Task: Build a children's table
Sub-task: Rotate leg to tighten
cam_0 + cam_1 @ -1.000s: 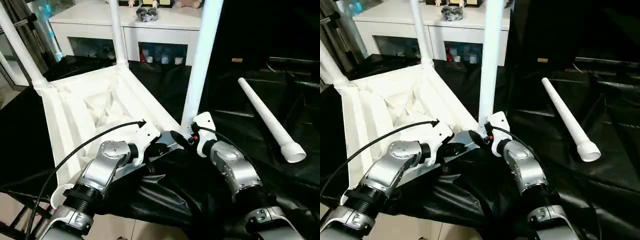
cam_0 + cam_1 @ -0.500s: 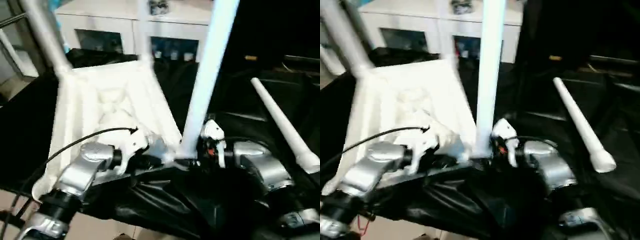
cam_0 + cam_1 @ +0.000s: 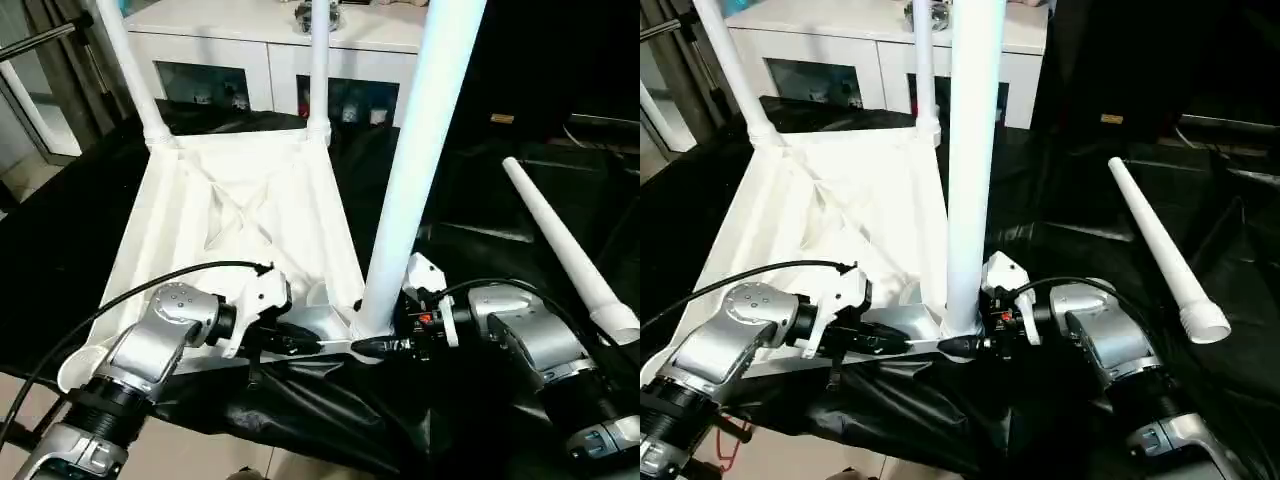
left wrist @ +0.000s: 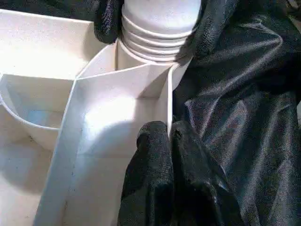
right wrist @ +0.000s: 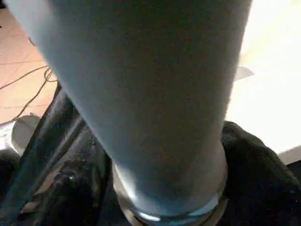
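Note:
The white tabletop (image 3: 240,210) lies upside down on black cloth, ribbed side up. Two legs stand in its far corner sockets, one on the left (image 3: 130,70) and one on the right (image 3: 320,70). A third leg (image 3: 415,170) stands in the near right socket. Another leg (image 3: 560,240) lies loose on the cloth to the right. My left gripper (image 4: 170,134) is shut on the tabletop's thin rim wall (image 4: 162,103) beside that near socket. My right gripper (image 3: 375,345) reaches in from the right. Its black fingers (image 4: 107,21) hug both sides of the near leg's ribbed base (image 4: 157,28).
A white cabinet (image 3: 270,30) with glass doors stands behind the tabletop. Black cloth (image 3: 480,220) covers the work surface, bunched up at the near edge under my arms. A metal stand (image 3: 30,80) rises at the far left over light floor.
The camera has shifted. My right gripper has swung round at the near leg's base, its fingers about as wide as before. My left gripper stays shut on the rim.

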